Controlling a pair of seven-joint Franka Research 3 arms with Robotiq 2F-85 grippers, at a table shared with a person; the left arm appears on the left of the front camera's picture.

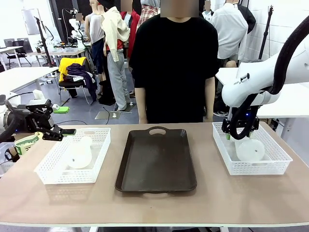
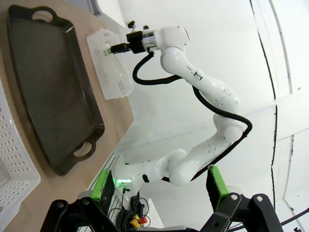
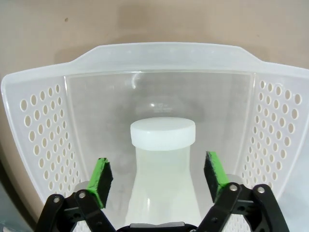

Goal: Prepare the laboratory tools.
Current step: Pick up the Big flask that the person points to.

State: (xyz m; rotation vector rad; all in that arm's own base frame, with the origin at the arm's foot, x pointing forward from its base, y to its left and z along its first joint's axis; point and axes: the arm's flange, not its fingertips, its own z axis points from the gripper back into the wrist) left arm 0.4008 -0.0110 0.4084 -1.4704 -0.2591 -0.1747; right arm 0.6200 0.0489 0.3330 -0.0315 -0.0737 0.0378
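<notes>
Flasks: you have two, one on either side of the single dark tray (image 1: 155, 159), each in one of two white mesh baskets.

Furthest left of the tray, your left gripper (image 1: 63, 131) hangs outside the left basket (image 1: 48, 170). Its jaws are spread wide and it grasps nothing.

The left flask (image 1: 78, 153) lies on its side in that basket. Its long axis runs from the tray's near edge toward its far edge, with the neck pointing away from you.

One person (image 1: 174, 63) stands beyond the tray's far edge.

Right of the tray, the right flask (image 1: 251, 150) lies the same way in the right basket (image 1: 281, 155), round base toward you and capped neck toward the far wall. Your right gripper (image 1: 237, 136) straddles that neck. Its jaws are released, with a gap between each green pad and the neck.
</notes>
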